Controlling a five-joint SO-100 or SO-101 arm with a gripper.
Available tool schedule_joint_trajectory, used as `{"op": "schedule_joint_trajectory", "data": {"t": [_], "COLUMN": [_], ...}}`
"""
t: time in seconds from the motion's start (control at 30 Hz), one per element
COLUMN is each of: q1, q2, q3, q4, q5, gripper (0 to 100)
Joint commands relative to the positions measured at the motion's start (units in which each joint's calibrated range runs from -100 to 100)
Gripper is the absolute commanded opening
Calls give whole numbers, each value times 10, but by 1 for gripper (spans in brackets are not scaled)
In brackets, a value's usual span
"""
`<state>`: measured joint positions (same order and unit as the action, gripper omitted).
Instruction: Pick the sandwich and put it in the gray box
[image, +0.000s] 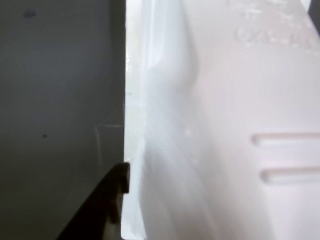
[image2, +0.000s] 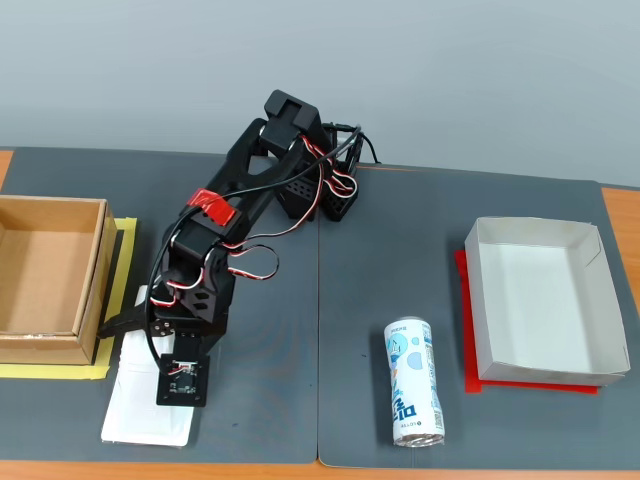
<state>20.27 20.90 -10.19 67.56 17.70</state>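
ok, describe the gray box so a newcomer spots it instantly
In the fixed view, look to the right side of the dark mat. The gray box is the shallow, empty white-gray tray on a red sheet. Unlike the deeper brown box far left, its walls are low.

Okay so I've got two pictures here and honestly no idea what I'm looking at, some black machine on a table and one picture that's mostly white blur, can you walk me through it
The black machine is a small robot arm bolted to a dark gray table. The fixed view looks down at the whole table from the front. The blurry picture comes from a camera riding on the arm's wrist, so it sits very close to what the arm is working on.

The arm is bent down over a white sandwich pack near the table's front left in the fixed view. In the wrist view that pack fills the frame, with a dark finger of the claw against its rim. The claw has not closed on it.

Also on the table: a brown cardboard box, a blue-and-white drink can lying down, and a shallow gray box, empty.
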Motion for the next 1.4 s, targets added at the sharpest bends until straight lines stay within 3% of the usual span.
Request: {"op": "schedule_joint_trajectory", "data": {"t": [0.0, 0.77, 1.37], "q1": [0, 0, -7], "q2": [-10, -9, -68], "q3": [-17, -16, -17], "q4": [2, 2, 3], "q5": [2, -2, -2], "gripper": [56, 23, 23]}}
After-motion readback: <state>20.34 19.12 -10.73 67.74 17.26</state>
